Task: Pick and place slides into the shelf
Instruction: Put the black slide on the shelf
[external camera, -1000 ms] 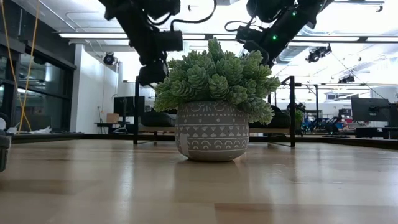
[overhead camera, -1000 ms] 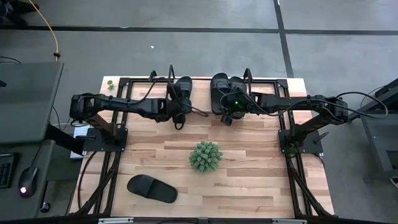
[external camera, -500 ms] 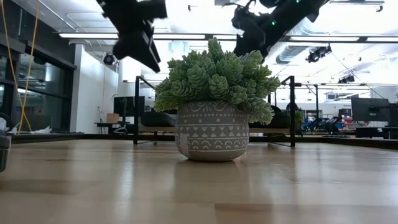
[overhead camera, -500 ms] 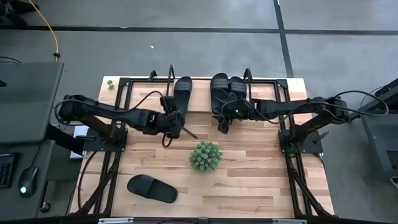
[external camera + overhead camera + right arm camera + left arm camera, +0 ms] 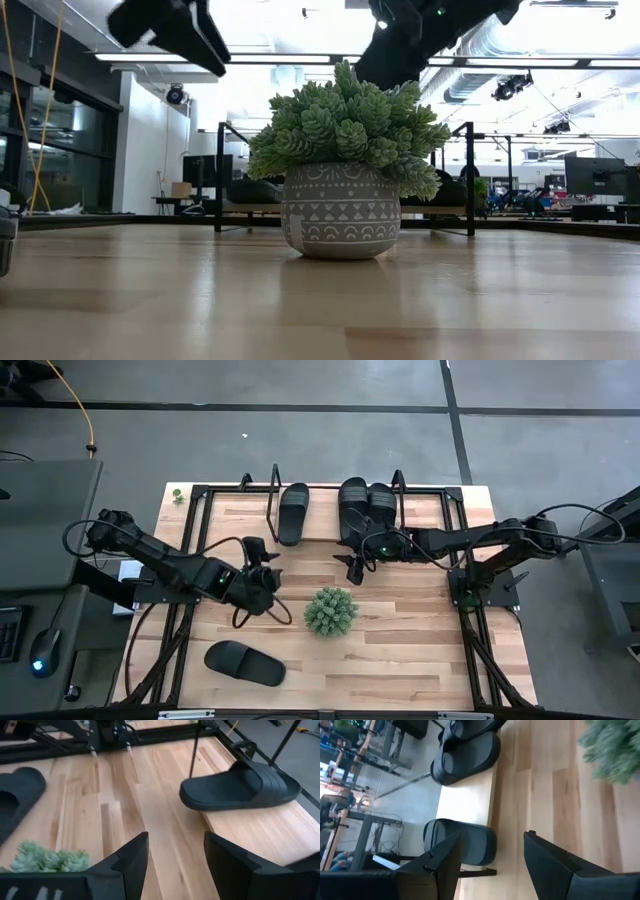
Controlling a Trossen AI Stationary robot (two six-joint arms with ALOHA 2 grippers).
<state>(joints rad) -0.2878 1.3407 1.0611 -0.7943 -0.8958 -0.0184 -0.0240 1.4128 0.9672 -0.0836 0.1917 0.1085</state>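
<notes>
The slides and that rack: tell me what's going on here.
Three black slides already sit on the shelf at the table's far edge: one slide alone, and a pair side by side. A fourth slide lies on the table near the front, beside the potted plant. The left gripper hangs open and empty between shelf and that slide. The right gripper hangs open and empty just in front of the shelf.
</notes>
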